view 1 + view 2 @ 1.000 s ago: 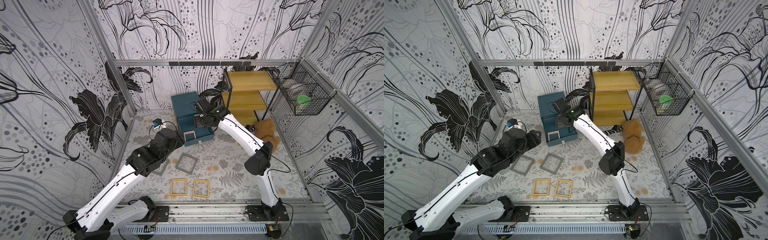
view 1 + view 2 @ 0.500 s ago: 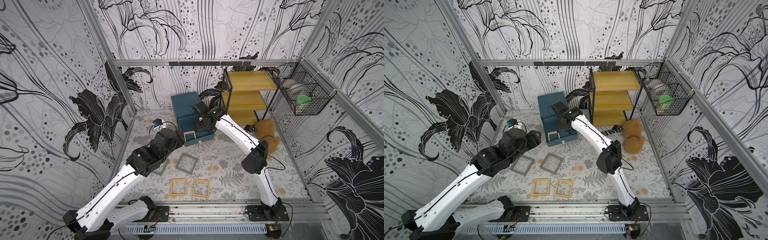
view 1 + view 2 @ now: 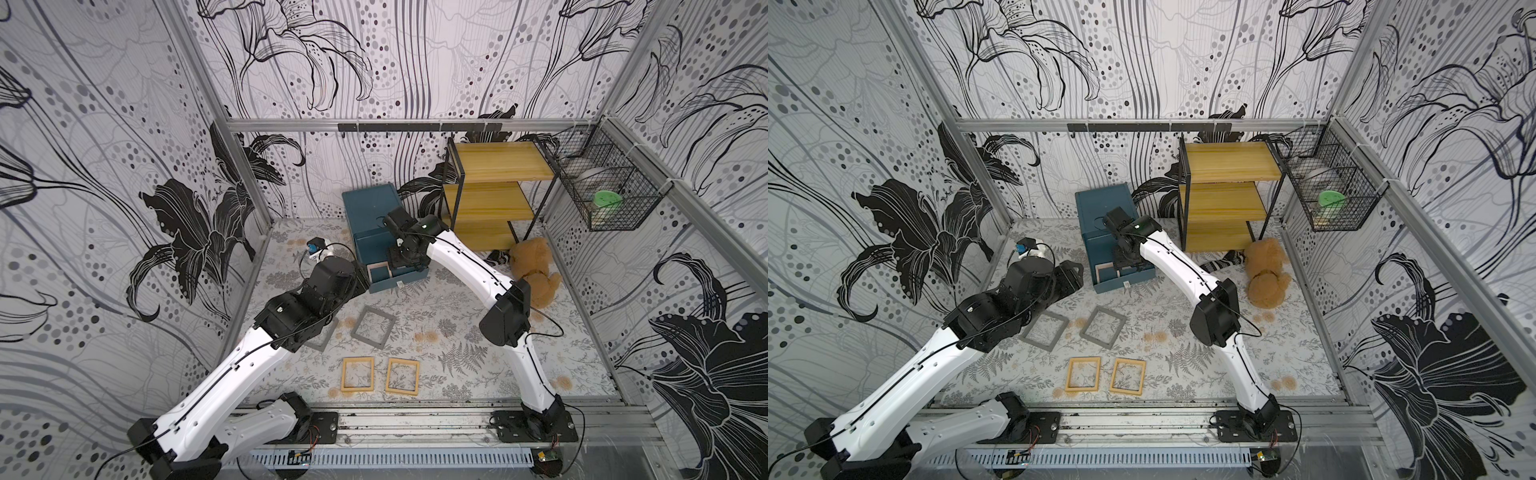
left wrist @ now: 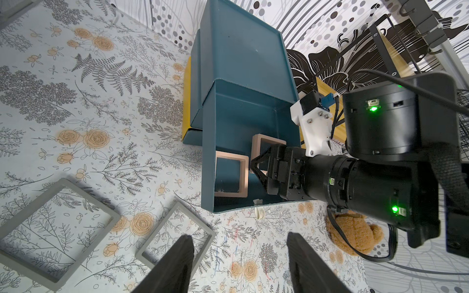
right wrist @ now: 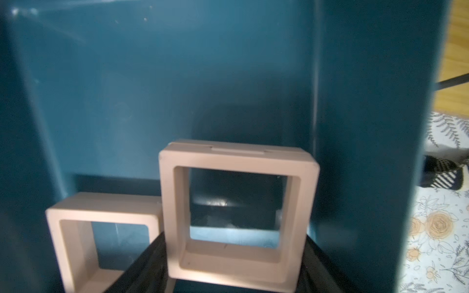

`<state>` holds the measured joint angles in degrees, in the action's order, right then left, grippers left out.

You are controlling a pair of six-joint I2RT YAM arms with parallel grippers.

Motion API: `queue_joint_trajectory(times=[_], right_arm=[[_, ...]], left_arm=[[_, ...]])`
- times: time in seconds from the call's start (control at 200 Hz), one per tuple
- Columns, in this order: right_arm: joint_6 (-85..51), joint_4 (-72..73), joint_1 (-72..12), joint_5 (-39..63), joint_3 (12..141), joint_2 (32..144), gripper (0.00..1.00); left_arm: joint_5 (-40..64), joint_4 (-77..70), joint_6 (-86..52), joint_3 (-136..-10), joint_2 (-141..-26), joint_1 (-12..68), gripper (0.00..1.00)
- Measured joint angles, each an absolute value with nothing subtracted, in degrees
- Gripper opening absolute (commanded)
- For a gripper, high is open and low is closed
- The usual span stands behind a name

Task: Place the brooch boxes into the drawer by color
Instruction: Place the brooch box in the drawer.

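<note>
Right wrist view, right gripper (image 5: 233, 243) clasping pink box (image 5: 238, 157) in drawer (image 5: 152, 88), another pink box (image 5: 101, 206) beside, left gripper (image 4: 239, 236) spread

Occlusions, crops, blur

In a top view the left arm (image 3: 249, 374) covers most of one grey brooch box (image 3: 325, 341). In both top views the right arm (image 3: 457, 257) hides the upright pink brooch box (image 5: 238, 210). Picture edge crops the right gripper (image 5: 232, 274), its fingers (image 5: 144, 269), the flat pink brooch box (image 5: 76, 223) and the left gripper (image 4: 239, 236). Close-up, the drawer (image 5: 152, 88) is blurred. The green item (image 3: 607, 198) in the wire basket (image 3: 623, 220) is too small to identify.
</note>
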<state>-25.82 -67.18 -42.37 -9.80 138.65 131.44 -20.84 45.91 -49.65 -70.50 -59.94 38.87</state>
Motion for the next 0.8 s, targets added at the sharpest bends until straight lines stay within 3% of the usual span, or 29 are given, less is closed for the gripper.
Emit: queue_joint_trajectory(times=[0.25, 0.396, 0.601, 0.796], right_arm=[[-25.8, -67.8, -42.4, -9.1, 138.8, 131.5, 0.77], [-25.9, -68.0, -42.4, -8.9, 139.5, 131.5, 0.85], [-25.9, -68.0, -42.4, -8.8, 141.2, 131.5, 0.87], [-26.6, -68.1, -42.4, -8.8, 142.7, 131.1, 0.79]], left_arm=[[-20.8, 45.9, -49.5, -70.5, -60.2, 38.9, 0.64], [-20.8, 45.9, -49.5, -70.5, -60.2, 38.9, 0.64], [-20.8, 45.9, -49.4, -70.5, -60.2, 38.9, 0.64], [-20.5, 45.9, -49.1, -70.6, -60.3, 38.2, 0.65]])
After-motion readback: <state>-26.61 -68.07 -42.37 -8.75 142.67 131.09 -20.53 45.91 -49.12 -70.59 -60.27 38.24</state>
